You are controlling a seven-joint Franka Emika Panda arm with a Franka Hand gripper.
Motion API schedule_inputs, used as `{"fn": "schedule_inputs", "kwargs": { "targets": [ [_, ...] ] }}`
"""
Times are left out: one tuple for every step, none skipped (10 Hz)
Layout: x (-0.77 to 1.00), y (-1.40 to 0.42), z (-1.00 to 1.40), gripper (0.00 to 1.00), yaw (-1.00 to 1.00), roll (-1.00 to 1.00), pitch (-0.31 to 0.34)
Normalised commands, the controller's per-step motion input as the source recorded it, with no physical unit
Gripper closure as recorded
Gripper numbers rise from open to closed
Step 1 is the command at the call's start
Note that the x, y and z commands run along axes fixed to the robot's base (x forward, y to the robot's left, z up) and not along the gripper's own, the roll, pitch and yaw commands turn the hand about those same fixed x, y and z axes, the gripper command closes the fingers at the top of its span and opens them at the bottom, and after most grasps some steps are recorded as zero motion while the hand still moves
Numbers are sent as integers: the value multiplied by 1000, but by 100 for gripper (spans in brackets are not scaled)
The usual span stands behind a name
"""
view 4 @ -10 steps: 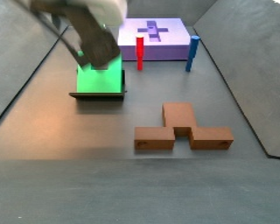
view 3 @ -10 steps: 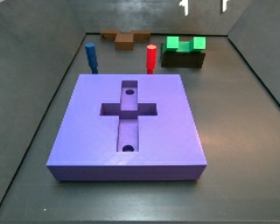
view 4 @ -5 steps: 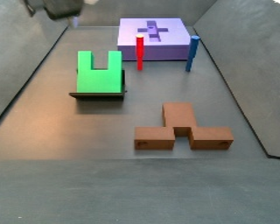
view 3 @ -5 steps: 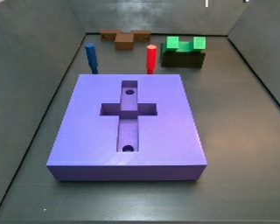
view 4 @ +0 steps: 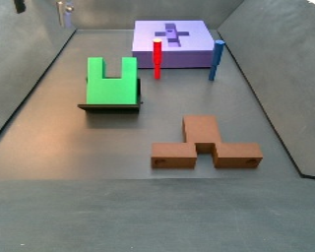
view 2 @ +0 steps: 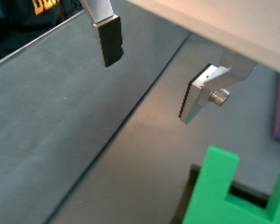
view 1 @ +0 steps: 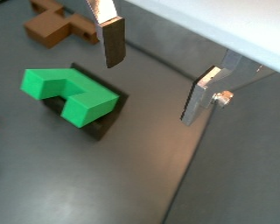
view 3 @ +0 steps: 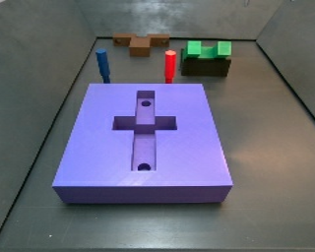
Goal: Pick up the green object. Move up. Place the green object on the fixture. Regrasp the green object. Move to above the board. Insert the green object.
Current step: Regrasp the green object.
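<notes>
The green object (view 3: 208,48) lies tilted on the dark fixture (view 3: 207,68) at the far right, behind the purple board (view 3: 147,138). In a side view it lies with its prongs toward the board (view 4: 111,81), on the fixture (view 4: 114,106). My gripper (view 4: 42,8) is open and empty, high up at the frame's edge, to the side of the green object and well above it. Both wrist views show the gripper (view 1: 156,68) (view 2: 154,66) with jaws wide apart over bare floor, and the green object (view 1: 66,92) (view 2: 230,197) off to one side.
A red peg (view 3: 171,65) and a blue peg (view 3: 103,66) stand upright at the board's far edge. A brown block (view 4: 203,146) lies on the floor and shows in a wrist view (view 1: 55,24). Dark walls enclose the floor.
My gripper has let go of the green object on the fixture and risen up and away, out of one side view. The green object has stayed put.
</notes>
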Motion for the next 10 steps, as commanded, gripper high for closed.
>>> {"fn": "schedule_inputs", "kwargs": {
  "targets": [
    [346,-183,63,0,14,1000,-11],
    [86,-237,9,0,51,1000,51],
    [-23,-234,46,0,154,1000,246],
    [-200,-163,49,0,271,1000,371],
    [-371,-74,0,0,391,1000,449],
    [-397,-100,0,0,417,1000,434],
    [-380,-246,-191,0,383,800,386],
    [-117,-203,-426,0,303,723,243],
    [0,-123,-583,0,231,640,120],
    [86,-171,-569,0,171,620,180]
  ]
}}
